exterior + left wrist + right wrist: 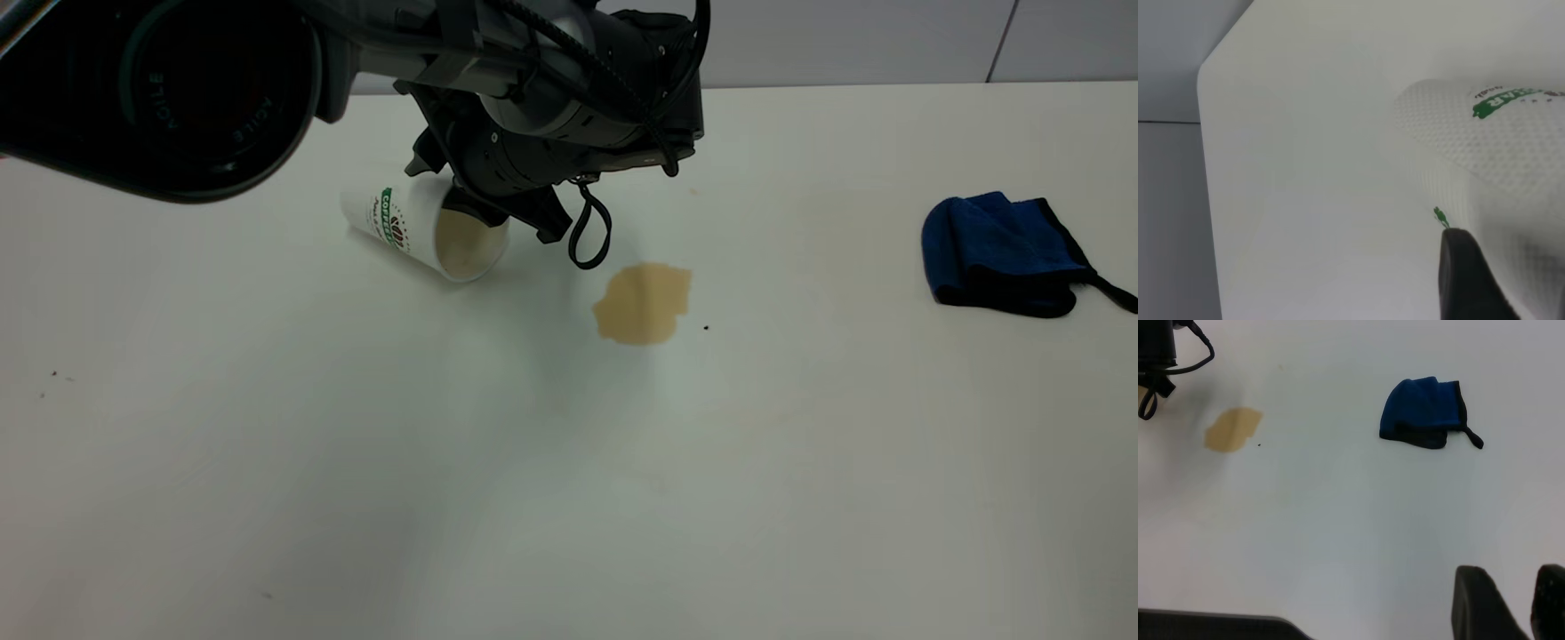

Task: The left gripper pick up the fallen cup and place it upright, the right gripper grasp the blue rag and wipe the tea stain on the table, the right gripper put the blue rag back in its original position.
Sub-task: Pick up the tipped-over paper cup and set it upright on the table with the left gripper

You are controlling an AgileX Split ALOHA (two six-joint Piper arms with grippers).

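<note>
Left tool [498, 209] is open around the rim of the cup [418, 233], tilted at 10 o'clock from the tea stain [642, 303] on the desk [569, 462]; judgement: rotate upright slowly, release only once base sits flat.

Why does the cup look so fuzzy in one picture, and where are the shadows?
In the left wrist view the cup sits so near the lens that it blurs, as does the dark finger. In the exterior view the left gripper throws a soft grey shadow on the table. The right wrist view is evenly lit and shows the blue rag sharply.
</note>
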